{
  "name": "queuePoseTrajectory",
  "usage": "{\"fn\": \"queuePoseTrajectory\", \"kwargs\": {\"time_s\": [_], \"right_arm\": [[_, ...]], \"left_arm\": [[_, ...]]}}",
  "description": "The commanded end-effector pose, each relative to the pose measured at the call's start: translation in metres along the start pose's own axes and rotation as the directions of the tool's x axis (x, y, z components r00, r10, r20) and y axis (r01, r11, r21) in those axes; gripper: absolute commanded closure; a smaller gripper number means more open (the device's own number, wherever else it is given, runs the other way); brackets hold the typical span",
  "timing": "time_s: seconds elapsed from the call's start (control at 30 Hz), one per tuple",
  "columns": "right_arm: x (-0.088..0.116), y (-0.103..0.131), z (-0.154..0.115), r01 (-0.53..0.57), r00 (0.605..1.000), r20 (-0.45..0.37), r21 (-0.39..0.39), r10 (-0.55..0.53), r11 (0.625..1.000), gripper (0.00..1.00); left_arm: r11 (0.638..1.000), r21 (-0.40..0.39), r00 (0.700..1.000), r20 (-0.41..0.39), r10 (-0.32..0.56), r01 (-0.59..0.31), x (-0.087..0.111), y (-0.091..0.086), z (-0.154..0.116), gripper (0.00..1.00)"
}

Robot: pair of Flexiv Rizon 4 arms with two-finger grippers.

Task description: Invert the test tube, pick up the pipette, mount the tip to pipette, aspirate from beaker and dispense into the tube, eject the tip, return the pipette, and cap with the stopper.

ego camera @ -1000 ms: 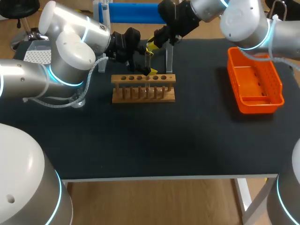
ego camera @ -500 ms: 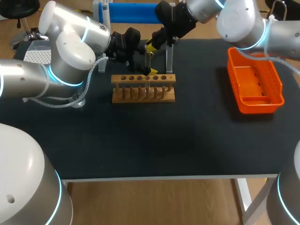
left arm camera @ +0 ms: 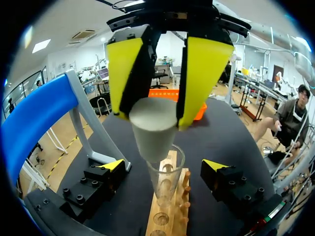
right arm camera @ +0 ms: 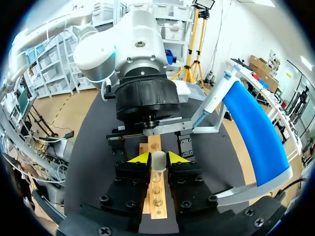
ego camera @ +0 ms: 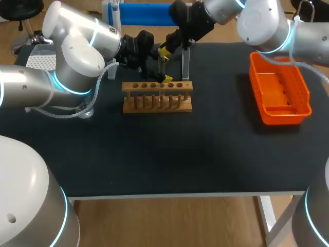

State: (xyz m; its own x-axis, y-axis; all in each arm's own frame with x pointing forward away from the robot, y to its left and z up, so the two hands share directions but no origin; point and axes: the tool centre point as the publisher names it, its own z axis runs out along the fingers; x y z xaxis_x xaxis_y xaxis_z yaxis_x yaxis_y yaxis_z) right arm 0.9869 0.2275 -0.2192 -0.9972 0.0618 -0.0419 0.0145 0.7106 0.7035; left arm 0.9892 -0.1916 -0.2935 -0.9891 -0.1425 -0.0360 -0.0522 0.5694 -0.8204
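Note:
A clear test tube [left arm camera: 165,179] stands upright in the wooden rack [ego camera: 157,96] at the back of the table. My right gripper [left arm camera: 153,115] is shut on a white stopper [left arm camera: 151,129], whose narrow end sits at the tube's mouth. In the right wrist view the stopper [right arm camera: 158,160] shows between that gripper's [right arm camera: 158,157] yellow tips, above the rack [right arm camera: 156,201]. My left gripper [left arm camera: 164,166] is open, with one finger on each side of the tube and neither touching it. In the head view both grippers meet over the tube [ego camera: 162,64].
An orange basket [ego camera: 280,92] lies at the right of the table. A blue-topped stand [ego camera: 144,13] runs along the back edge, and its grey leg shows just behind the rack. A white perforated box [ego camera: 41,62] sits at the far left.
My right arm has shifted slightly to the left with the stopper in its grip. The left arm has kept still.

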Motion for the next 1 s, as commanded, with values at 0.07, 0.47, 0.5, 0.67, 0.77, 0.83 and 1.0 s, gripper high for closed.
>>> {"fn": "queuePoseTrajectory", "kwargs": {"time_s": [0.07, 0.47, 0.5, 0.67, 0.77, 0.83, 1.0], "right_arm": [[-0.0001, -0.0003, -0.0012, 0.0, 1.0, -0.001, -0.007, 0.0, 1.0, 1.0], [0.0001, 0.001, 0.0023, 0.005, 1.0, -0.004, -0.007, -0.005, 1.0, 1.0], [0.0002, 0.0011, 0.0024, 0.006, 1.0, -0.005, -0.006, -0.006, 1.0, 1.0], [0.0021, -0.0003, 0.0037, 0.004, 1.0, -0.008, -0.003, -0.004, 1.0, 1.0], [0.0027, -0.0011, 0.0046, 0.002, 1.0, -0.012, 0.0, -0.002, 1.0, 1.0], [0.0028, -0.0012, 0.0047, 0.003, 1.0, -0.012, 0.001, -0.003, 1.0, 1.0], [0.003, -0.002, 0.0051, 0.003, 1.0, -0.013, 0.006, -0.003, 1.0, 1.0]], "left_arm": [[1.0, -0.003, 1.0, -0.001, -0.001, 0.001, -0.0001, -0.0008, -0.0004, 0.0], [1.0, -0.003, 1.0, -0.001, -0.001, 0.001, -0.0001, -0.0008, -0.0004, 0.0], [1.0, -0.003, 1.0, -0.001, -0.001, 0.001, -0.0001, -0.0008, -0.0004, 0.0], [1.0, -0.003, 1.0, -0.001, -0.001, 0.001, -0.0001, -0.0008, -0.0004, 0.0], [1.0, -0.003, 1.0, -0.001, -0.001, 0.001, -0.0001, -0.0008, -0.0004, 0.0], [1.0, -0.003, 1.0, -0.001, -0.001, 0.001, -0.0001, -0.0008, -0.0004, 0.0], [1.0, -0.003, 1.0, -0.001, -0.001, 0.001, -0.0001, -0.0008, -0.0004, 0.0]]}}
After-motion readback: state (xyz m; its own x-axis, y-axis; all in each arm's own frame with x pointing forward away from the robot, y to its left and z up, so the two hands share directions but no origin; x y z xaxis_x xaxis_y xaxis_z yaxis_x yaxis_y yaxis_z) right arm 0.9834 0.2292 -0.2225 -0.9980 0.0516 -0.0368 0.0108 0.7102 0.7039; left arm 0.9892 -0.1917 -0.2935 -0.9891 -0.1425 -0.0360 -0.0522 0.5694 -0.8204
